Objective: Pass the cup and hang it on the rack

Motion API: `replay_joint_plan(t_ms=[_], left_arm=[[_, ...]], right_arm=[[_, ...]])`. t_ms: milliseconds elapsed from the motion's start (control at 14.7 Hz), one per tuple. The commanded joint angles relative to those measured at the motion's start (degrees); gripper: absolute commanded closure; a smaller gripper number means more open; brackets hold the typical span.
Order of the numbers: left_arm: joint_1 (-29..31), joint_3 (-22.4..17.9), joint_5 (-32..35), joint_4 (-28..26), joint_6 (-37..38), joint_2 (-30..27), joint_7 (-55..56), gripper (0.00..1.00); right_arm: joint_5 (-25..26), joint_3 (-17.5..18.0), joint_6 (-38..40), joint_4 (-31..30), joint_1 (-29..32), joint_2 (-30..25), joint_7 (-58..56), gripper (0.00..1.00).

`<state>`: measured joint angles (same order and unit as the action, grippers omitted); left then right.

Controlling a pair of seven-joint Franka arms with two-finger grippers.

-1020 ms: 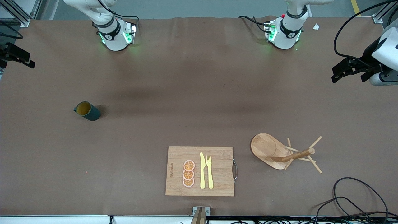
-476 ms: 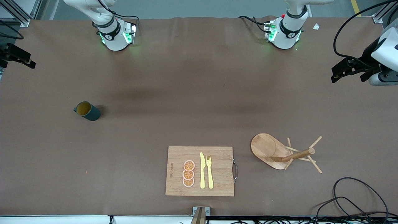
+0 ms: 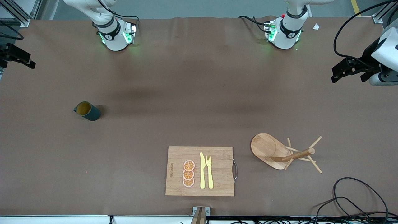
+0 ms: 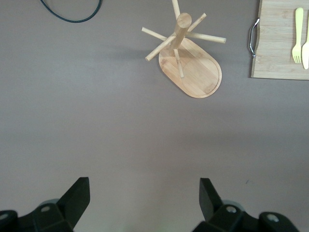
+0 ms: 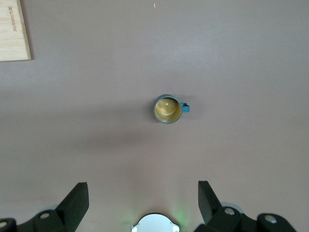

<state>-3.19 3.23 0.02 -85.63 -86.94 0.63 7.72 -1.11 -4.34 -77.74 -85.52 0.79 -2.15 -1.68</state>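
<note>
One cup point(image 5: 168, 109) stood upright on the table point(image 3: 192, 102), well below the right gripper point(image 5: 143, 200) with its jaws apart, probably for a rim grasp, while the rack point(image 4: 189, 60) sat under the left gripper point(image 4: 145, 198), likewise spread.

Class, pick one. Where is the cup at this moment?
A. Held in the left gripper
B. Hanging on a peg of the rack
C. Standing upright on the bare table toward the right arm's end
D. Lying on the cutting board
C: the cup stands upright, mouth up, on the table, apart from the rack and both grippers.
</note>
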Motion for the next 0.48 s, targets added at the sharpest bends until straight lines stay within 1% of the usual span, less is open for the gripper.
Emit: replay_joint_plan(t_ms=[0, 68, 204, 340, 408], left_arm=[[-0.1, 0.0, 0.9, 0.4, 0.1, 0.1, -0.2, 0.0], [-0.1, 0.0, 0.9, 0.4, 0.1, 0.1, -0.1, 0.0], [-0.4, 0.1, 0.8, 0.4, 0.1, 0.1, 0.0, 0.0], [-0.4, 0.1, 0.9, 0.4, 0.1, 0.1, 0.0, 0.0], [-0.2, 0.1, 0.9, 0.4, 0.1, 0.1, 0.0, 0.0]], right_arm=[[-0.6, 0.5, -0.7, -0.7, 0.6, 3.5, 0.5, 0.0], [-0.6, 0.5, -1.1, -0.7, 0.6, 4.8, 0.4, 0.0], [-0.8, 0.6, -2.2, -0.5, 0.6, 10.1, -0.2, 0.0], [-0.7, 0.8, -5.5, -1.3, -1.0, 11.6, -7.0, 0.0], [-0.7, 0.8, -8.1, -3.7, -1.3, 11.7, -9.0, 0.0]])
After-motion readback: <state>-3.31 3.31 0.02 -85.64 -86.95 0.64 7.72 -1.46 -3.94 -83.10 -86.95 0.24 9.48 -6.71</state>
